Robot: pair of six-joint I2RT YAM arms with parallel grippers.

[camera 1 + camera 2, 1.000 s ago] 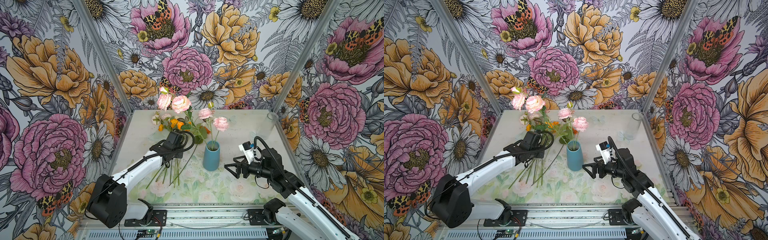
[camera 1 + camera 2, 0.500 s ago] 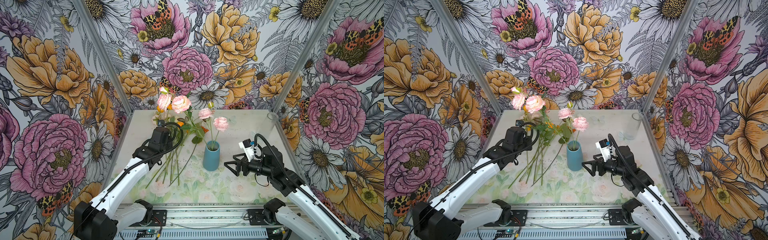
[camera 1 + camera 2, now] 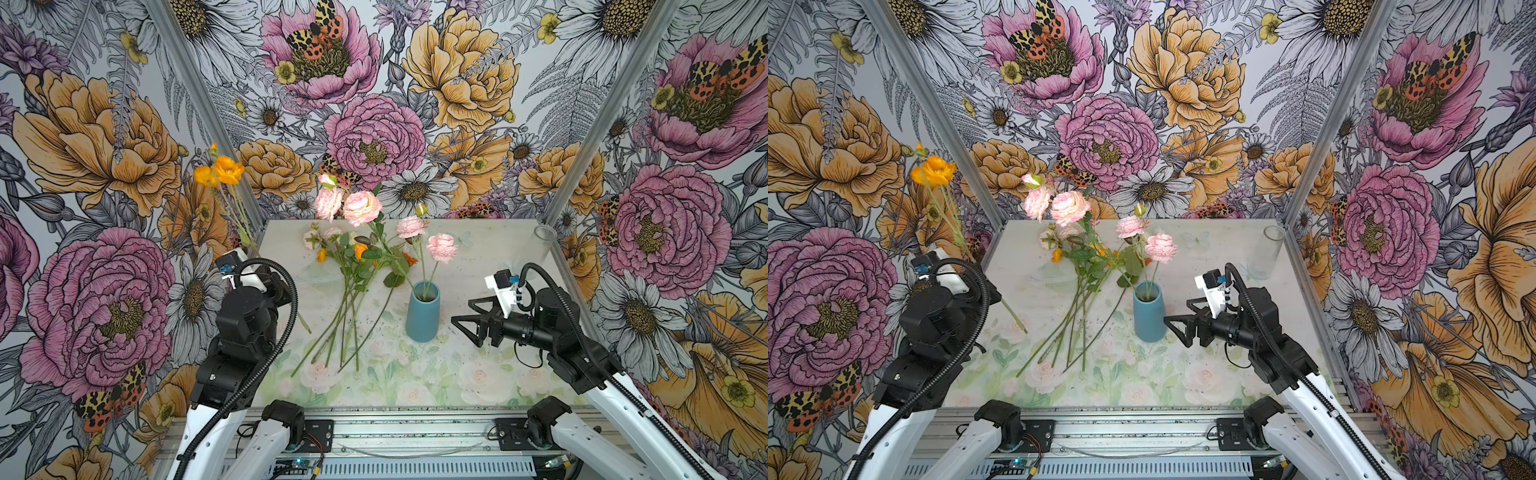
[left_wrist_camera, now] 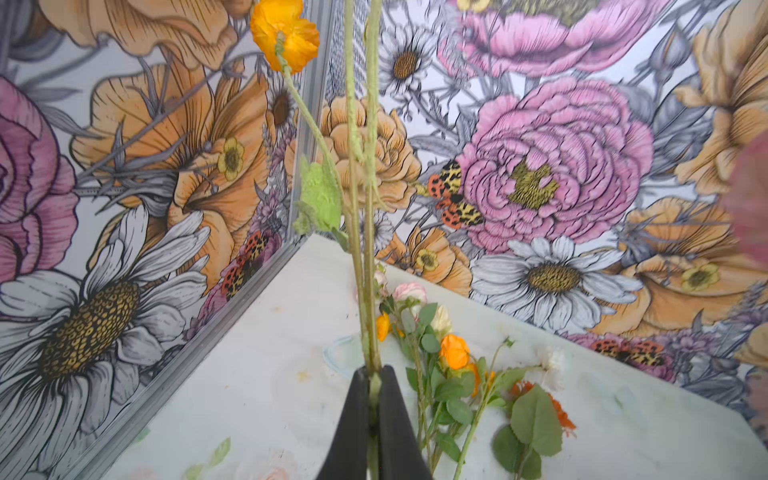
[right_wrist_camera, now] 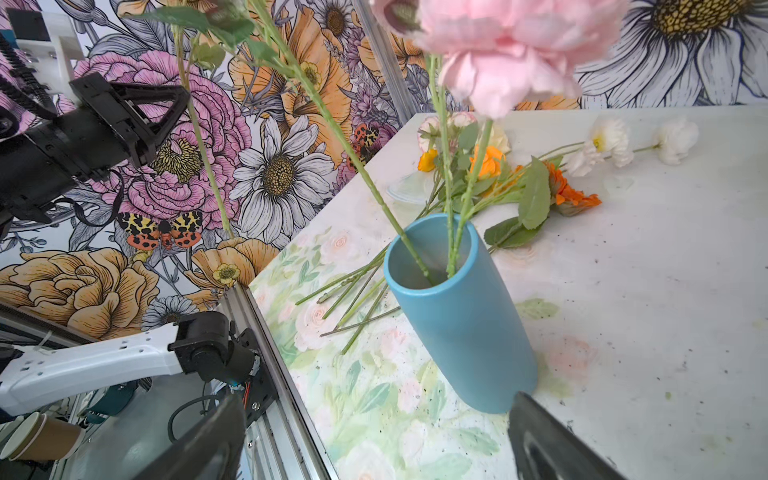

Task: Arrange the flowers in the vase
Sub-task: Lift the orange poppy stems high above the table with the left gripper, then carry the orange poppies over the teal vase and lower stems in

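A: What had moved in that last second?

B: The left arm [image 3: 245, 320] had swung off the pile [image 3: 349, 299] and back toward the left wall [image 3: 104, 208], carrying an orange sprig [image 3: 226, 171] up with it. The right arm [image 3: 555, 320] had hardly shifted.

A: And the desk?

B: The desk [image 3: 490, 257] bore the pile left of its middle: loose flowers fanned out flat, cut ends toward the front, heads toward the back.

A: The vase?

B: The vase [image 3: 422, 318] was blue and upright, just right of the pile. Three stems stood in it, and their pink heads [image 3: 442, 248] leaned above the rim toward the back.

A: Where was the sprig?

B: Clear of the desk and tilted, its orange heads high against the wall, its cut end hanging above the desk's left side.

A: The grippers?

B: The left gripper [image 4: 375, 378] was pressed together on the sprig's stems, low down. The right gripper [image 3: 462, 311] was spread wide with nothing between its fingers, aimed at the vase from just beside it, not touching.

A: Anything smaller?

B: A clear glass [image 3: 540, 245] stood in the far right corner.
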